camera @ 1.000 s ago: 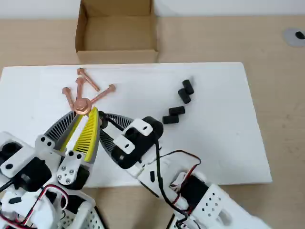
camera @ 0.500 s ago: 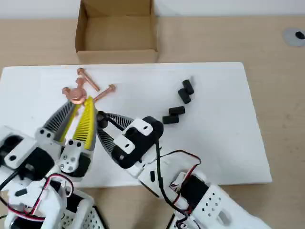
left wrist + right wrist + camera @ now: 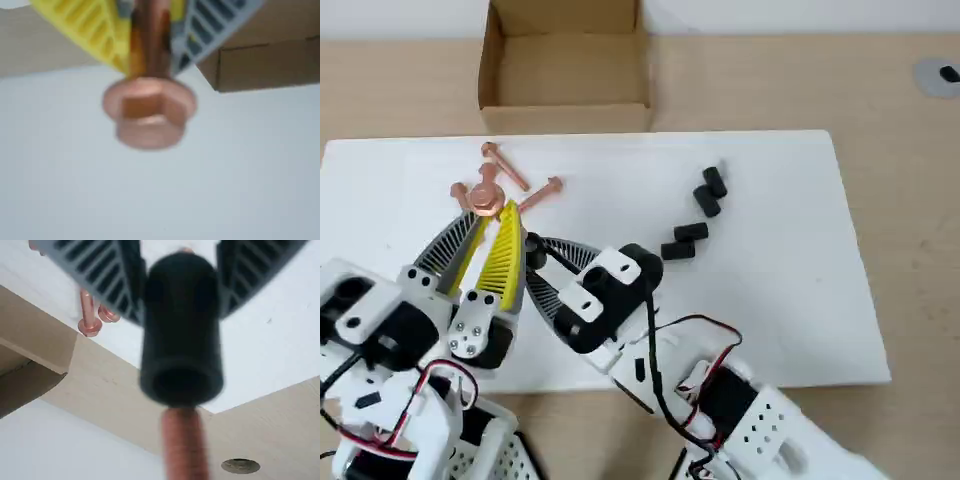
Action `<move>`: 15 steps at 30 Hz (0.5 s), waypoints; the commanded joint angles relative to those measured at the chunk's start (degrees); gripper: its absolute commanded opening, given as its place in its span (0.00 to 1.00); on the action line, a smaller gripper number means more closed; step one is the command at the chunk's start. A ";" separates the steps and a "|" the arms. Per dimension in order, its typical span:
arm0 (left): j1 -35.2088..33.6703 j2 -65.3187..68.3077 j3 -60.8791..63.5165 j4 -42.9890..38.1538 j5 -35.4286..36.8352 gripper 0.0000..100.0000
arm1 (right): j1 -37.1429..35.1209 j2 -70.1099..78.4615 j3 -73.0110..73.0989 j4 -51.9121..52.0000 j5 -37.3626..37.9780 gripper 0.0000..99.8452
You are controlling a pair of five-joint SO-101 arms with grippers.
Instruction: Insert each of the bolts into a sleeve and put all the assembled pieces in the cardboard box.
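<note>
Bolt point(image 3: 149, 117) between the left fingers point(image 3: 85, 25)

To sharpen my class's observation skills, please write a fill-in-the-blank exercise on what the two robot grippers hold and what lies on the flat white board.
The left gripper is shut on a copper-coloured, hex-headed metal ____. The right gripper is shut on a black cylindrical ____. ____ loose black sleeves lie on the white board. The brown cardboard box is ____.
Missing words: bolt; sleeve; four; empty.
</note>
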 commanded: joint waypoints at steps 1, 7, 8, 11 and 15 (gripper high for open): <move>2.20 -0.22 -0.97 1.76 0.62 0.01 | 1.01 -1.27 -0.13 -1.58 -0.53 0.01; 4.31 -0.22 -3.34 5.36 0.70 0.01 | 1.01 -1.27 -0.04 -1.58 -0.53 0.01; 4.22 -0.22 -3.34 5.36 0.53 0.01 | 1.01 -1.27 -0.04 -1.58 -0.53 0.01; 4.13 -0.22 -3.34 5.36 0.53 0.01 | 1.01 -1.27 -0.04 -1.58 -0.53 0.01; 4.22 -0.22 -3.16 5.45 0.53 0.01 | 1.01 -1.27 -0.13 -1.58 -0.53 0.01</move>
